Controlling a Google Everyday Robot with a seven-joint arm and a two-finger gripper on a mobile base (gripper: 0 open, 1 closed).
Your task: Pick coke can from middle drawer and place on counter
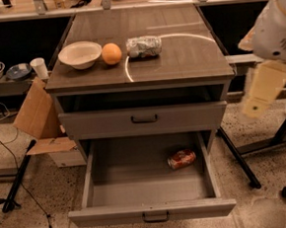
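We see the counter (178,58) above the pulled-out middle drawer (133,178). Our pincer (262,90) hangs to the right of both; it is spread open. On the counter sit a bowl (80,54), a pale can (144,46) and an orange (111,53). The coke can (181,158) lies on its side on the drawer floor near the right wall.

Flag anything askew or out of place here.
The coke can lies on its side in the open middle drawer, right of centre. The silver can on the counter also lies toppled. The gripper hangs right of the counter, away from both.
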